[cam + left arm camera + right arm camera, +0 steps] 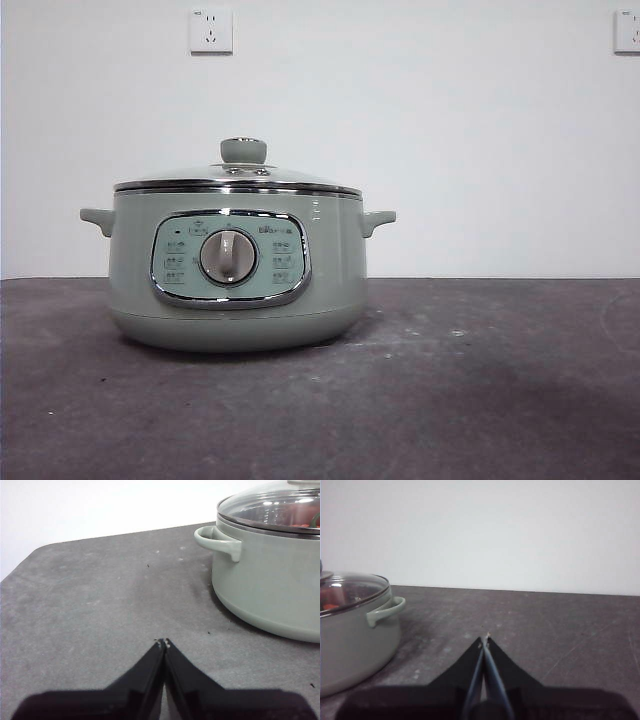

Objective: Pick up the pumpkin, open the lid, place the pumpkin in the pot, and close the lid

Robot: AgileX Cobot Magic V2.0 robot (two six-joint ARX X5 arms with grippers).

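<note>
The sage-green pot (235, 265) stands on the dark table left of centre, its dial facing me. The glass lid (240, 178) sits closed on it, its green knob on top. The pumpkin shows only as an orange blur with a bit of green stem through the lid glass in the left wrist view (302, 517) and in the right wrist view (332, 597). My left gripper (163, 642) is shut and empty over the bare table beside the pot (270, 570). My right gripper (485, 639) is shut and empty, apart from the pot (355, 635) on its other side. Neither arm shows in the front view.
The dark grey table (450, 400) runs wide to the right of the pot. A white wall stands behind with two sockets (211, 30) high up. The table's rounded far corner (30, 560) shows in the left wrist view.
</note>
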